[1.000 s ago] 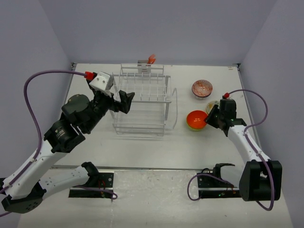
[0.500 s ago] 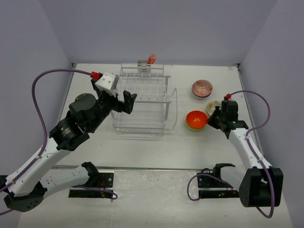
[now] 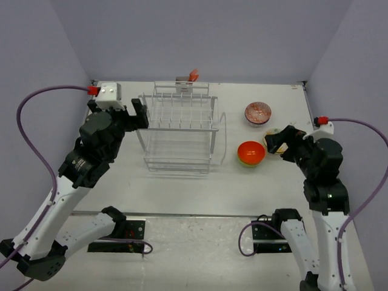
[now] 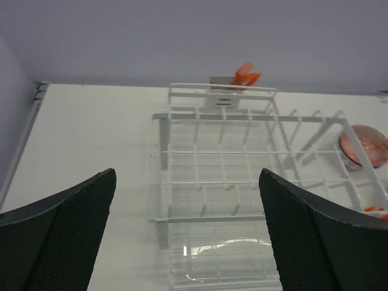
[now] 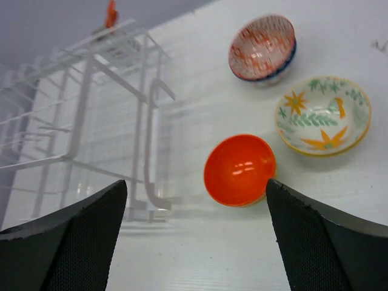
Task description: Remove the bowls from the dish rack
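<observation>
The white wire dish rack (image 3: 179, 130) stands mid-table, and I see no bowl in its slots; the left wrist view looks down into it (image 4: 242, 151). To its right on the table sit the bowls: a bright orange bowl (image 3: 251, 153) (image 5: 239, 170) with a green rim showing under it, a red-zigzag bowl (image 3: 257, 113) (image 5: 262, 47) with a dark blue band on its outside, and a yellowish floral bowl (image 5: 323, 115). My right gripper (image 3: 284, 139) (image 5: 197, 188) hangs open and empty just right of the orange bowl, not touching it. My left gripper (image 3: 128, 116) (image 4: 188, 182) is open and empty at the rack's left side.
An orange tag (image 3: 194, 75) sticks up behind the rack's far edge. Walls close in the table at the back and on both sides. The arm bases and purple cables lie along the near edge.
My right gripper opened and rose up from the bowls, which stay on the table. My left arm pulled back leftwards from the rack.
</observation>
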Controlling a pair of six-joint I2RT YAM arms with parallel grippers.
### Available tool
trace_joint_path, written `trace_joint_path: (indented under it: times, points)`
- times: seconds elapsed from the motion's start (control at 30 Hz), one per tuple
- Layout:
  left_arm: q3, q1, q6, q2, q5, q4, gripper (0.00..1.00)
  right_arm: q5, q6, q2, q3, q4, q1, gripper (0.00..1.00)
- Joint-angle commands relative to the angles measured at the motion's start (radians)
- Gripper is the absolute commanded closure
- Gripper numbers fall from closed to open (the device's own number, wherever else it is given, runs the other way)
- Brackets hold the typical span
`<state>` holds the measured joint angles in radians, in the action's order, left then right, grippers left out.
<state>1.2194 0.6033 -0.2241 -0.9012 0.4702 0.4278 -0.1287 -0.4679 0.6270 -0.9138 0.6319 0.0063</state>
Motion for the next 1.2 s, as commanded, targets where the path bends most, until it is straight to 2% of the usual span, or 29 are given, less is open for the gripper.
trace_joint_path:
  times: [0.0,0.1,0.23,0.33,0.43,0.7,0.83,1.17]
  points:
    - [-0.047,-0.085,-0.081,0.064,0.143,0.054,0.00,-0.081,0.069,-0.094,-0.137,0.159,-0.002,0.01]
    - [-0.165,-0.123,-0.109,0.167,0.237,0.095,0.00,-0.052,0.147,-0.140,-0.258,0.277,-0.002,0.01]
    - [-0.296,-0.123,-0.133,0.330,0.277,0.143,0.00,0.116,0.166,-0.203,-0.347,0.367,0.026,0.01]
    - [-0.351,-0.122,-0.126,0.435,0.278,0.183,0.00,0.126,0.187,-0.266,-0.350,0.368,0.053,0.01]
    - [-0.405,-0.122,-0.083,0.487,0.263,0.142,0.00,0.147,0.202,-0.344,-0.292,0.327,0.073,0.01]
    - [-0.480,-0.123,-0.112,0.470,0.262,0.080,0.00,0.143,0.222,-0.447,-0.108,0.213,0.087,0.01]
    - [-0.500,-0.123,-0.118,0.456,0.251,0.091,0.00,0.144,0.227,-0.457,-0.086,0.189,0.089,0.01]
    - [-0.543,-0.123,-0.138,0.531,0.259,0.074,0.00,0.164,0.238,-0.448,-0.025,0.129,0.100,0.01]
